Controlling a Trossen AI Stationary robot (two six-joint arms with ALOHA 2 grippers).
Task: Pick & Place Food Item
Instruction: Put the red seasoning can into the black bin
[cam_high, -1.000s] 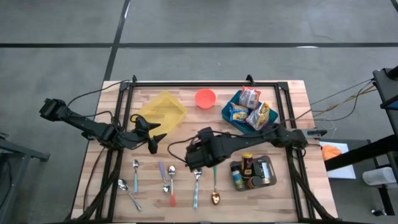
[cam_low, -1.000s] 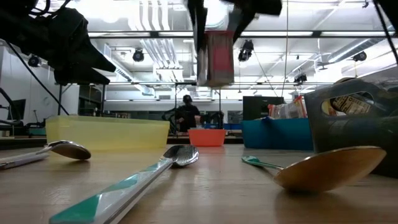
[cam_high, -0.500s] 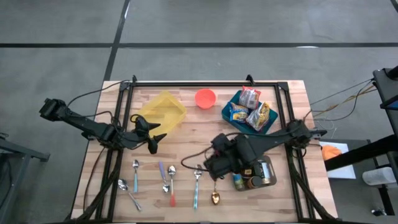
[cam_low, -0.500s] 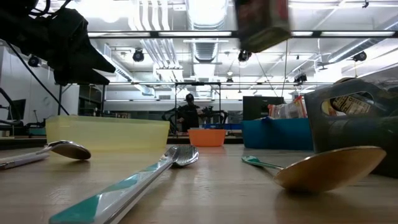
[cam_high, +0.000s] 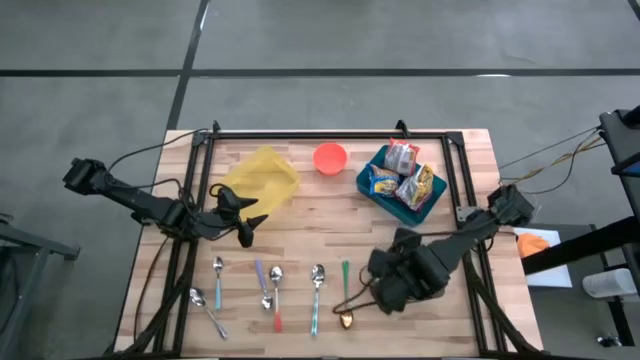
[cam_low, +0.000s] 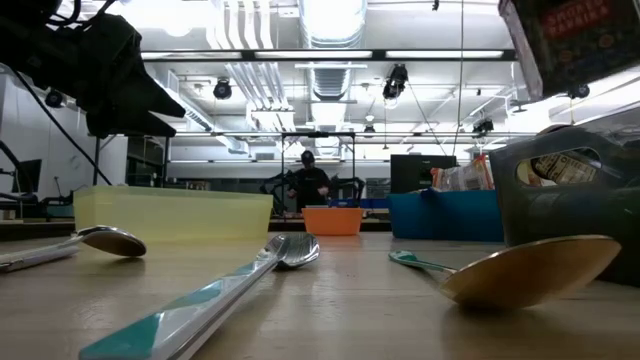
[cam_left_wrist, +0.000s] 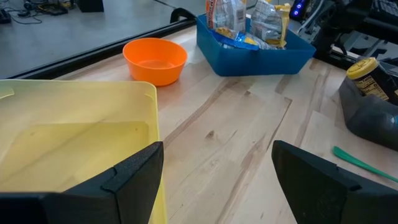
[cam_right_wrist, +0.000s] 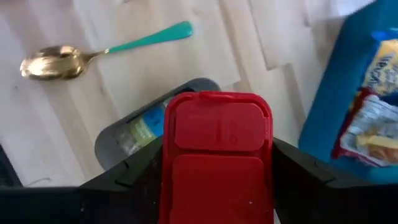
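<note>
The right gripper (cam_high: 400, 280) hangs in the lower right of the high view, above the grey tray (cam_right_wrist: 124, 140), and its two dark fingers (cam_right_wrist: 134, 177) clamp a red-lidded container (cam_right_wrist: 216, 155) between them; in the right wrist view the red lid fills the middle of the frame, flanked on both sides by the fingers. In the low view the container (cam_low: 575, 40) shows at the upper right corner, well above the tabletop and over the tray (cam_low: 570, 195). Just beside the tray lies a gold spoon with a green handle (cam_right_wrist: 93, 53), and the blue bin of snack packets (cam_high: 402, 180) sits near, toward the upper right of the high view. The wooden table (cam_high: 300, 215) shows bare boards at its centre, between the yellow tub (cam_high: 262, 180), the orange bowl (cam_high: 330, 157) and the row of spoons (cam_high: 272, 290) along the lower edge. The left gripper (cam_high: 245, 215) waits at the left beside the yellow tub, its fingers spread apart and holding nothing.
</note>
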